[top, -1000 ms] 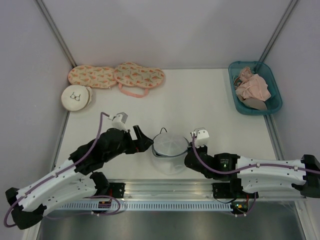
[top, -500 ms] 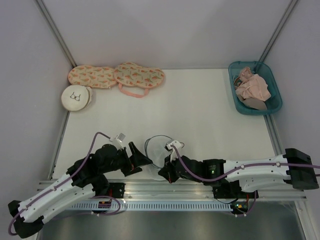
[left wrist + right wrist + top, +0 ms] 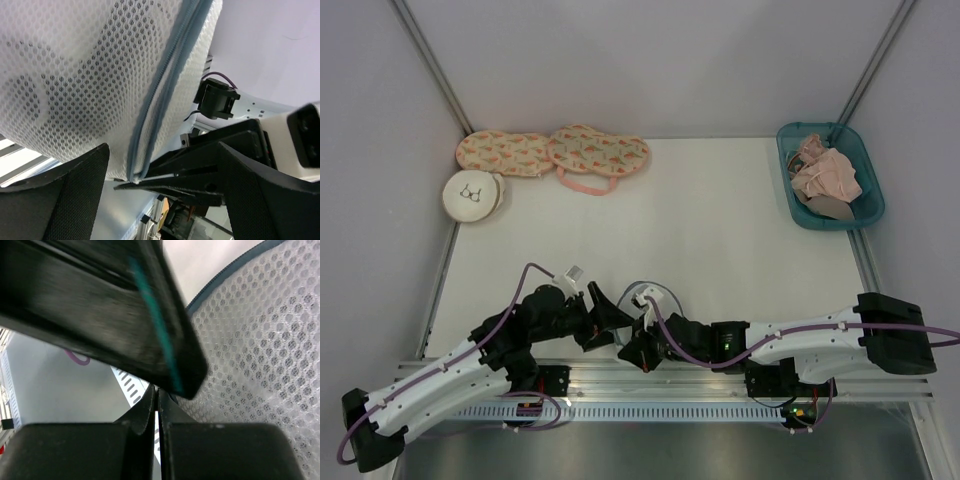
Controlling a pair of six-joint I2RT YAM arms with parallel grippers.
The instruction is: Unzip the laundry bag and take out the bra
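The white mesh laundry bag (image 3: 655, 298) sits at the table's near edge, squeezed between my two grippers. In the left wrist view the laundry bag (image 3: 75, 75) fills the upper left, and its grey-blue zipper (image 3: 165, 85) runs down to a lower end. My left gripper (image 3: 610, 318) is open, and its fingers (image 3: 65, 195) straddle the bag's lower edge without touching it. My right gripper (image 3: 633, 350) is shut, pinching the zipper pull (image 3: 131, 178) at that end. The right wrist view shows the shut right gripper (image 3: 156, 392) beside the bag's mesh (image 3: 260, 350). The bra is hidden.
A cream round pouch (image 3: 473, 195) and two pink patterned cases (image 3: 552, 153) lie at the back left. A teal basket (image 3: 788, 170) with pink garments (image 3: 828, 175) stands at the back right. The metal rail (image 3: 650, 378) runs just below the grippers.
The bag and both grippers have shifted toward the near edge. The right arm has stretched further left, and the left gripper has closed in on the bag.
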